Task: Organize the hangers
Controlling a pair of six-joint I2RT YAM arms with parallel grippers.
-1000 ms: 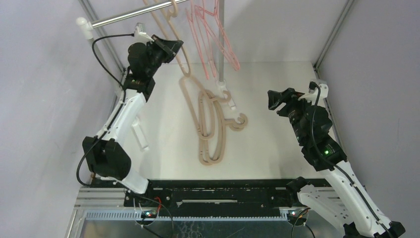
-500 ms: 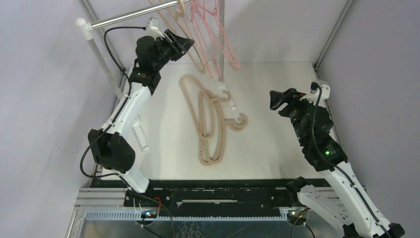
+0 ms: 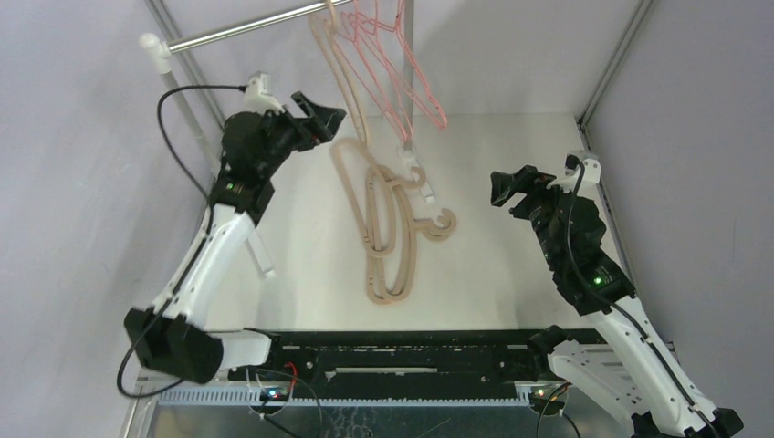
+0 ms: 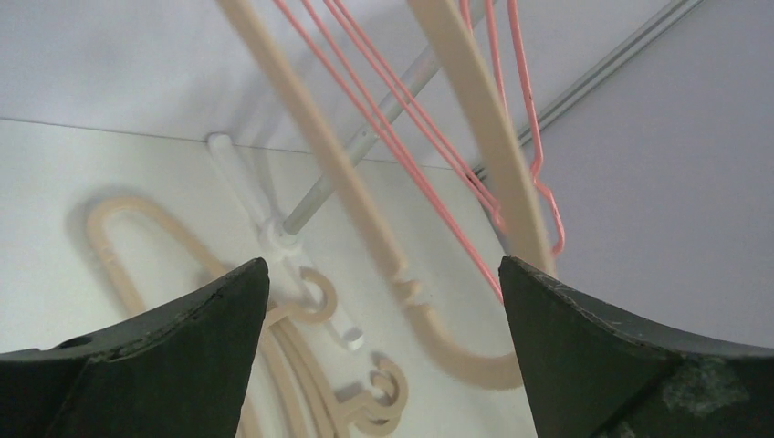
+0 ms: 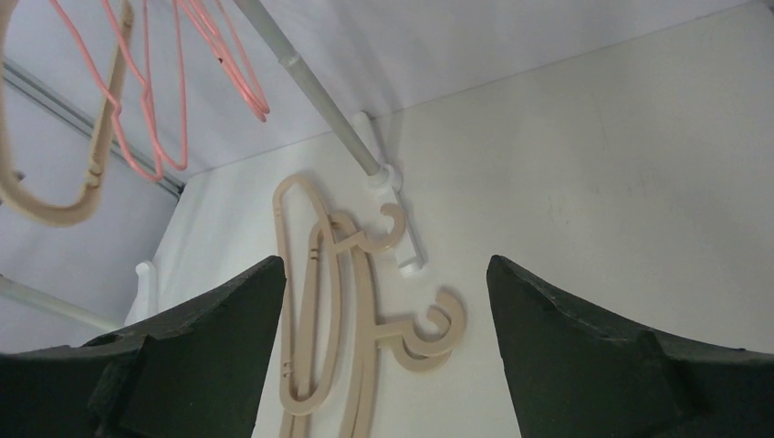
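A pile of beige hangers [image 3: 388, 228] lies flat in the middle of the table, hooks pointing right. One more beige hanger [image 3: 342, 73] hangs from the silver rail [image 3: 237, 32], beside several thin pink wire hangers [image 3: 402, 73]. My left gripper [image 3: 319, 114] stands open just left of the hanging beige hanger [image 4: 365, 201], with nothing between its jaws. My right gripper [image 3: 507, 187] is open too, hovering to the right of the pile [image 5: 356, 301] and facing it, empty. The pink hangers [image 5: 173, 100] show at the top left of the right wrist view.
The rail rests on a white post [image 3: 155, 50] at the left. An upright metal pole [image 3: 408, 82] ends in a white foot [image 3: 415, 173] that touches the top of the pile. Grey walls close in both sides.
My left gripper opened and let go of the beige hanger, which now hangs on the rail; the left arm drew back toward me. My right gripper opened a little wider.
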